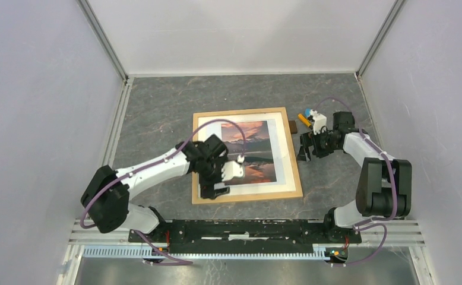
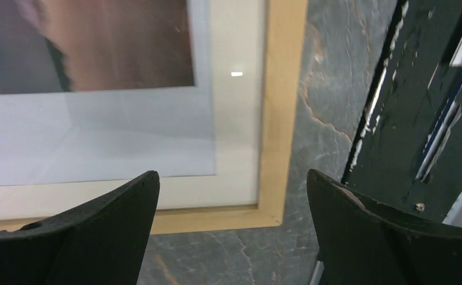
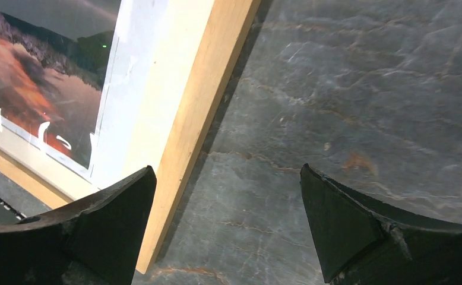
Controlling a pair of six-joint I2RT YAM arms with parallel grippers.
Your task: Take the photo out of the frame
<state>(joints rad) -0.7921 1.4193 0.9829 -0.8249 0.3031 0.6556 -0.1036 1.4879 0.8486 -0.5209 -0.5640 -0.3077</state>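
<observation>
Quick count: one frame, one photo still sitting in it, one small brown block, and two arms with a claw each.

The frame is lying flat on the grey bench, picture side up, roughly in the middle. You can see the orange sunset with its white border inside the light-wood rim. The brown block sits just beside the frame's far right corner.

The left claw is over the near left part of the frame. In its wrist view the jaws are spread wide with nothing between them. One finger is over the frame's edge, the other is past its corner, and the dark rail is off to the side. I can't tell if a fingertip actually touches the wood.

The right claw is just beside the frame's right edge, about halfway along. It's wide open and empty too. In its wrist view one finger sits in front of the wooden rim and the other is over bare bench. No idea whether it's touching the rim.
</observation>
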